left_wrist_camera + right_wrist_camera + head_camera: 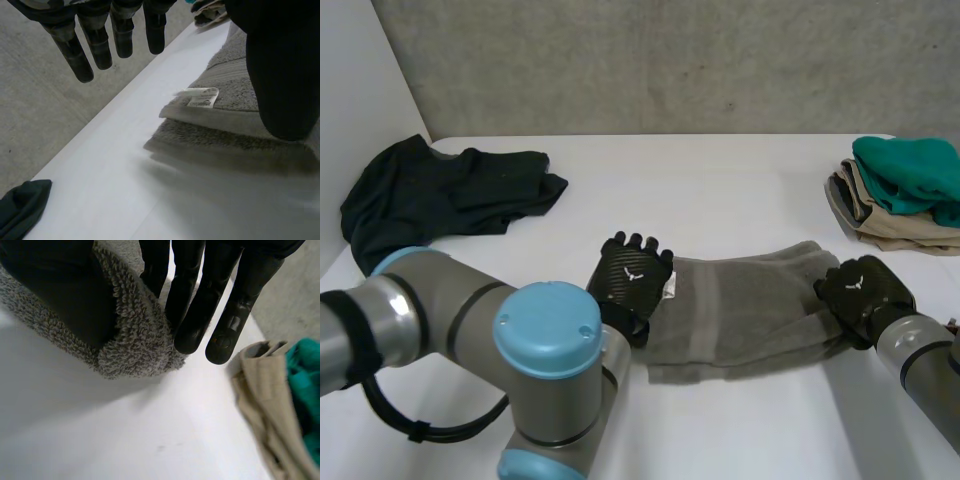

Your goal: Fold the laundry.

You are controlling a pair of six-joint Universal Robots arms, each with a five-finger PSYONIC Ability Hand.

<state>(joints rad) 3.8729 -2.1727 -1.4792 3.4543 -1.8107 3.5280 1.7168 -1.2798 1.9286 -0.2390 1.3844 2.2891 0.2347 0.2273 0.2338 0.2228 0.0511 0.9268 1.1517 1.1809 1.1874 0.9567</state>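
The grey towel (pixel 750 305) lies folded in the middle of the white table (pixel 720 180), its white label (pixel 200 96) at the left end. The left hand (pixel 632 278) hovers over that end with its fingers (pixel 122 35) straight and spread, holding nothing. The right hand (pixel 863 290) has the towel's right end pinched, the terry edge wrapped over its thumb (pixel 65 290) and pressed by curled fingers (pixel 192 315). A dark garment (pixel 440 195) lies heaped at far left. At far right a teal garment (pixel 915 175) tops a beige one (pixel 880 225).
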